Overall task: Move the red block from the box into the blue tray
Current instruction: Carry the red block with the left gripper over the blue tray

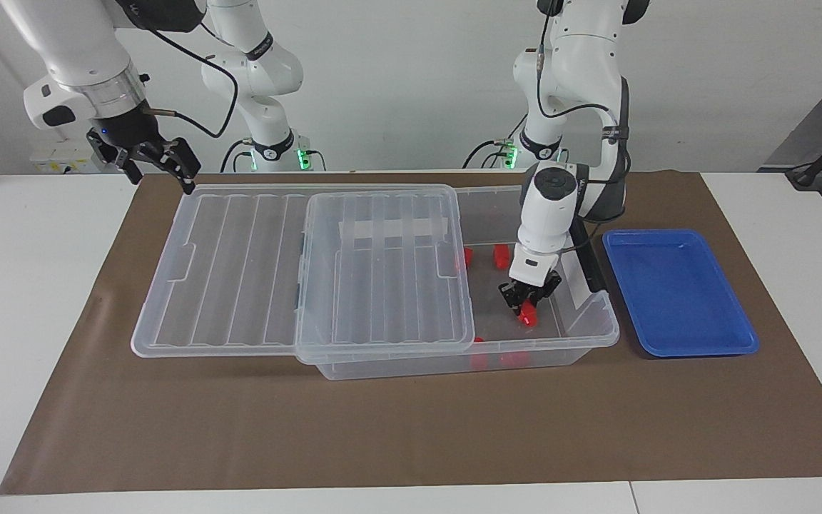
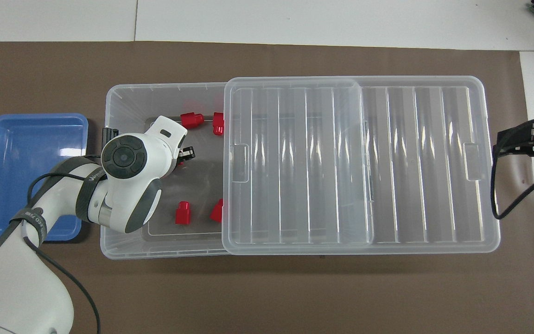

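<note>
In the facing view, the box [image 1: 582, 335] lies a little right of the frame's centre on the brown mat [image 1: 411, 421], its clear lid [image 1: 297, 271] slid toward the frame's left so that only the right-hand part of the box is uncovered. The left gripper [image 1: 527, 305] reaches down into that uncovered part, in the right half of the frame, and its fingers are clamped on the red block [image 1: 527, 310], which sits low in the box between the fingertips. More red blocks [image 1: 501, 255] lie higher in the opening, beside the lid's edge, and others show dimly through the box's lower wall. The blue tray [image 1: 678, 289] rests on the mat at the frame's right, just beside the box, with nothing in it. The right gripper [image 1: 156, 165] hangs in the air at the upper left of the frame, over the mat by the lid's upper-left corner, fingers spread wide and holding nothing; that arm waits. In the overhead view, the blue tray [image 2: 33, 176] is at the frame's left edge and the box [image 2: 118, 99] just beside it, with the lid [image 2: 359, 162] filling the centre and right. The left arm's white wrist covers most of the left gripper [image 2: 184, 154], so only a sliver of the red block [image 2: 180, 162] shows under its dark tips. Four other red blocks [image 2: 183, 212] lie in the opening, two above and two below the gripper. The right gripper [image 2: 529, 140] enters at the frame's right edge.
</note>
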`<control>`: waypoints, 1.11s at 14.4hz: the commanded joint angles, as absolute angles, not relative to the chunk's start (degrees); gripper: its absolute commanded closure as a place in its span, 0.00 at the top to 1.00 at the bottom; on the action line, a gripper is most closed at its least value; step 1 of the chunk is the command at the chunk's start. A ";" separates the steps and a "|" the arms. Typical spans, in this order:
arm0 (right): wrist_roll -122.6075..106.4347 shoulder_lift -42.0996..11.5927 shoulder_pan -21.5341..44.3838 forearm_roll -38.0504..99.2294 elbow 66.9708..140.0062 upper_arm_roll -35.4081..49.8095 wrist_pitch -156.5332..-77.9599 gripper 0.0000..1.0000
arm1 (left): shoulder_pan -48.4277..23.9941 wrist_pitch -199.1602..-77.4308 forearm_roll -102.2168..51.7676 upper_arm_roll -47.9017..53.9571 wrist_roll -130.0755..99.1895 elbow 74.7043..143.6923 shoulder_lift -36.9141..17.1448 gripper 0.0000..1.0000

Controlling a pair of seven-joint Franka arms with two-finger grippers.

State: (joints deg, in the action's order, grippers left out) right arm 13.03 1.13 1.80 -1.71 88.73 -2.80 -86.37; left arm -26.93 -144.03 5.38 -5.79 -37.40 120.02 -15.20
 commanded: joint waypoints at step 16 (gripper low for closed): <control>12.31 3.08 2.02 -1.14 92.46 -2.99 -88.51 1.00 | -22.87 -105.92 4.41 -7.12 -26.92 96.95 -7.21 0.07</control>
